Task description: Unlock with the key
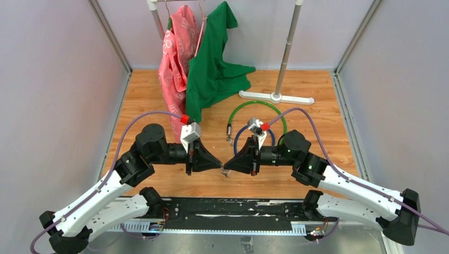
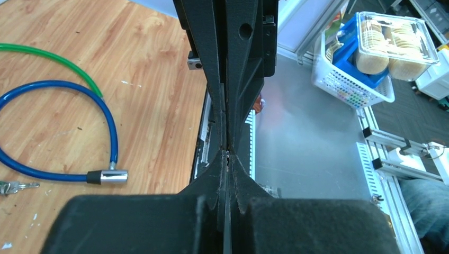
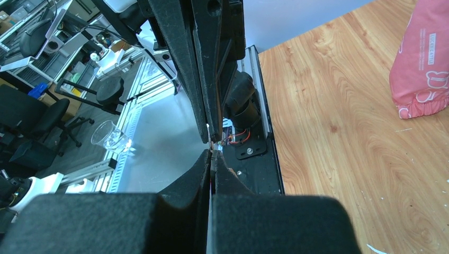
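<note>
Tip to tip: left gripper [image 2: 226, 159] and right gripper [image 3: 210, 154] meet well above the wooden table [image 1: 317, 106], lower centre of the top view. Both sets of jaws are pressed fully together. A tiny bright sliver shows where the tips meet. It could be a key blade pinched there, but it is too small to confirm, and which arm has it cannot be told.

Lock: blue plastic-coated cable loop [image 2: 112, 132] in the left half of the left wrist view, ending in a short chrome lock barrel [image 2: 108, 176] lying flat on the table. A small bunch of metal keys [image 2: 13, 186] sits at the lower left edge, near the barrel but apart from it. A green cable loop [image 2: 53, 56] lies above the blue one.

Handling, judged: a key is light, thin, rigid and slick, so grip the bow flat and leave the blade free. The barrel is smooth and round and likely to roll. The springy cable will drag it, so clamp the barrel itself, behind the keyhole.

Hidden: keyhole face not visible in any view. In the top view the right arm covers much of the blue loop. The keys are cut off at the frame edge. The right wrist view shows none of the lock.
</note>
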`<action>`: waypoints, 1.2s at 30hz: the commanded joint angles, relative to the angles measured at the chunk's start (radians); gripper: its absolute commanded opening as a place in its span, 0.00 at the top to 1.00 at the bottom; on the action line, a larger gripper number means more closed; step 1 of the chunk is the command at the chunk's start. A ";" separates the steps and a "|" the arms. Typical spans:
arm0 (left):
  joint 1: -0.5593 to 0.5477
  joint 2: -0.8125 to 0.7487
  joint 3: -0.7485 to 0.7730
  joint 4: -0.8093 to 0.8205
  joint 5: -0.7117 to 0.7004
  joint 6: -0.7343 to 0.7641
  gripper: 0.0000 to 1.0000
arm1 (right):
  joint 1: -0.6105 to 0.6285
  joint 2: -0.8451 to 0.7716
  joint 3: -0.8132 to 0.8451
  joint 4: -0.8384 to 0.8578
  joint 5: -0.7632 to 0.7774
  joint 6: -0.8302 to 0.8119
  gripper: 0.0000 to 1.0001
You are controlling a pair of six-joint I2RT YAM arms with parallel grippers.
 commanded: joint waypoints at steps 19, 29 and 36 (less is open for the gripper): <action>-0.009 -0.067 -0.017 0.083 -0.139 -0.115 1.00 | -0.009 -0.066 0.030 -0.018 0.125 -0.042 0.43; -0.009 -0.111 -0.036 0.241 -0.180 -0.248 1.00 | -0.009 -0.134 -0.013 0.158 0.185 0.016 0.41; -0.009 -0.125 -0.024 0.307 -0.197 -0.299 1.00 | -0.009 -0.098 0.008 0.240 0.157 0.047 0.50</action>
